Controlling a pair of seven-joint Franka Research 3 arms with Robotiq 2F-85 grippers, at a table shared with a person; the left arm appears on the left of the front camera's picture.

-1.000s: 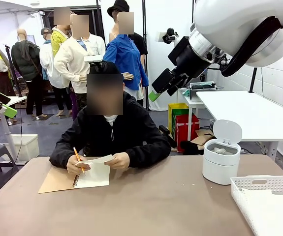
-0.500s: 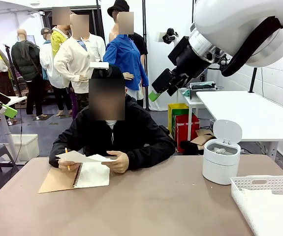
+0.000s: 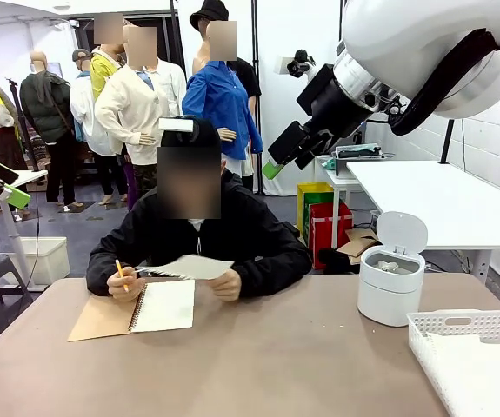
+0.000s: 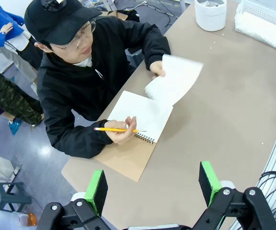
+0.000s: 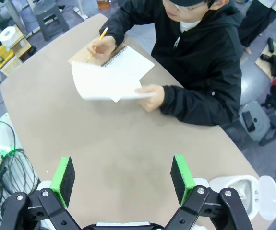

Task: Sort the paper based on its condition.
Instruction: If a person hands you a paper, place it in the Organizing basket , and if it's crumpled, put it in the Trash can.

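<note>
**Both claws wide and high; the sheet is in the person's hand above the notebook**

The left claw hangs wide open, gripping nothing, and looks down on the notebook. The right claw is just as wide and empty, and sees the notebook farther off and to one side. By my reckoning the left arm is the nearer.

The paper is one thin, flat, uncreased white sheet. It is held nearly level just above the notebook's open page, long side roughly parallel to the person's tabletop edge. The person's left hand pinches its far end. Whether its near end is free of the spiral binding I cannot tell.

The right hand rests on the notebook with a yellow pencil.

Well apart from the notebook, toward the robot's right, stand a smooth white lidded bin and a white lattice basket.
</note>
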